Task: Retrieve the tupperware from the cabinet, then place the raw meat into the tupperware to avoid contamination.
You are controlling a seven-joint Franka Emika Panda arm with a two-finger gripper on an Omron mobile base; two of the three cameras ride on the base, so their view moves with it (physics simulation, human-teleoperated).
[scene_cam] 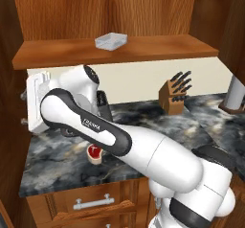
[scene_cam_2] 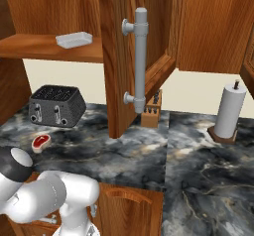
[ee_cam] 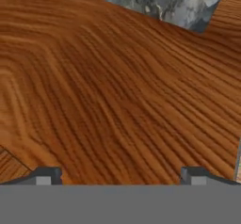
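The tupperware (scene_cam: 111, 40) (scene_cam_2: 74, 39), a shallow translucent box, sits on the shelf of the cabinet (scene_cam: 115, 52), whose doors stand open. The raw meat (scene_cam: 94, 152) (scene_cam_2: 41, 141), a small red steak, lies on the dark marble counter near the front edge, partly behind my arm in the left base view. My gripper (scene_cam: 22, 109) (ee_cam: 120, 178) is at the left, below shelf height, pointing at a wooden door panel (ee_cam: 117, 86) close in front of it. Its fingertips (ee_cam: 44, 176) stand wide apart, open, with nothing between them.
The open right cabinet door (scene_cam_2: 116, 56) with its silver bar handle (scene_cam_2: 140, 56) juts out over the counter. A dark toaster (scene_cam_2: 55, 106) stands behind the meat. A knife block (scene_cam: 176, 94) (scene_cam_2: 151, 112) and a paper towel roll (scene_cam_2: 230, 112) stand further right. Drawers (scene_cam: 93, 202) lie below the counter.
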